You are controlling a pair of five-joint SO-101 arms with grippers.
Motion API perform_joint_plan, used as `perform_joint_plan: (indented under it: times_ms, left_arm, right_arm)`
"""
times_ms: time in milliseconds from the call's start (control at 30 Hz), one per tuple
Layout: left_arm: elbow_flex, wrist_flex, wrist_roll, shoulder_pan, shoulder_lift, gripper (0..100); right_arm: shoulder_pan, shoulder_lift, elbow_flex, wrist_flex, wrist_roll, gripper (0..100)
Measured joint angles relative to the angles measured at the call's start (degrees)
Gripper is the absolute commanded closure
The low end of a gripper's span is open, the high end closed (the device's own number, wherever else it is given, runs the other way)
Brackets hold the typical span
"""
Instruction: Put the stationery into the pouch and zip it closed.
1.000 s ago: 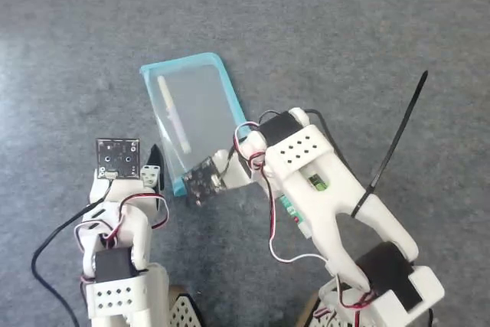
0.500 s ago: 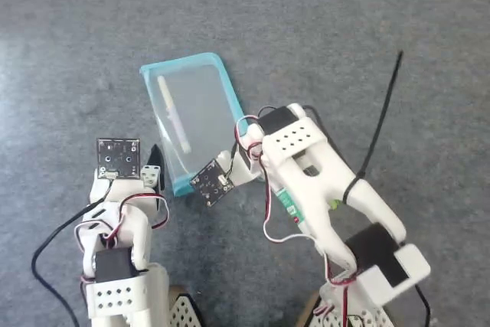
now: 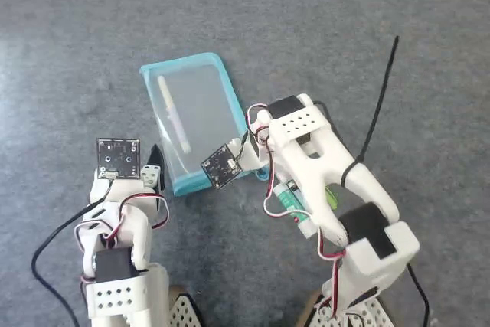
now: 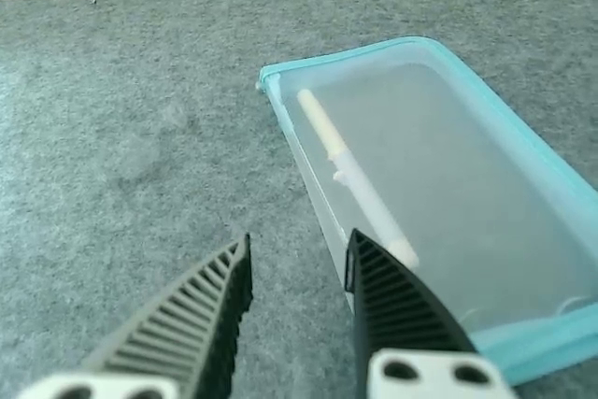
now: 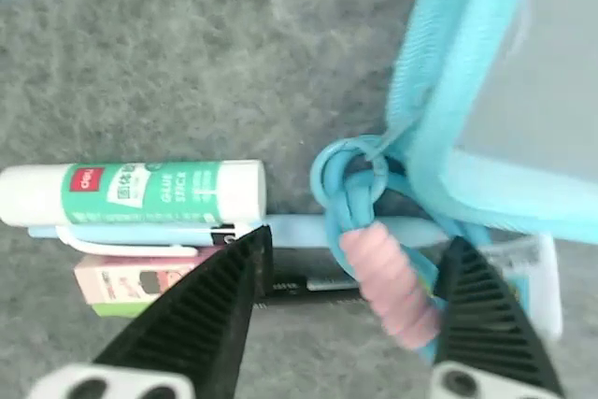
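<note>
Two arms sit at the near edge of the grey felt tabletop [image 3: 398,36], with the pouch [image 3: 207,105] lying flat on it, left of the middle and turned at a slant. Its teal-edged short end points toward the far left corner and its other end lies close to both arms. The pouch wall is translucent, and one white pen [image 3: 173,115] lies inside along its left side.

Left gripper [image 4: 301,254] hangs just off the pouch's near left corner. Its ribbed black fingers are spread apart with nothing between them but bare felt. One fingertip [image 4: 360,248] is level with the pouch's long edge, though whether it touches cannot be told.

Right gripper [image 5: 360,240] is at the pouch's near right corner, also released, its jaws set wide on either side of the zip pull. That pull is a teal cord looped through a ring [image 5: 322,175], with a pink ribbed tab [image 5: 388,292] hanging from it. The tab lies between the fingers, apart from both.

Several pieces of stationery lie outside the pouch, beside that corner and under the right arm. A glue stick [image 5: 140,193] with a green label and white cap lies on its side. Just beside it are a pale blue pen [image 5: 294,229], a small pink box [image 5: 117,282] and a dark pen [image 5: 308,283], all roughly parallel. The blue pen's end runs under the cord.
</note>
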Motion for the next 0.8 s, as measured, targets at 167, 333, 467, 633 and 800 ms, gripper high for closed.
perform_joint_plan:
  times_ms: [167, 333, 467, 633, 800]
  left_arm:
    - [0.0, 0.0, 0.0, 0.0, 0.0, 84]
    - [0.0, 0.0, 0.0, 0.0, 0.0, 84]
    - [0.0, 0.0, 0.0, 0.0, 0.0, 84]
    - [0.0, 0.0, 0.0, 0.0, 0.0, 84]
    - [0.0, 0.0, 0.0, 0.0, 0.0, 84]
  right_arm:
    - [0.0, 0.8, -1.6, 0.0, -2.4, 85.1]
    - [0.0, 0.8, -3.5, 0.0, -10.0, 98.3]
    - [0.0, 0.8, -3.9, 0.0, -15.6, 99.1]
    - [-0.1, 0.8, -3.9, 0.0, -24.3, 99.1]
    - [-0.1, 0.8, -8.8, 1.4, -37.9, 99.1]
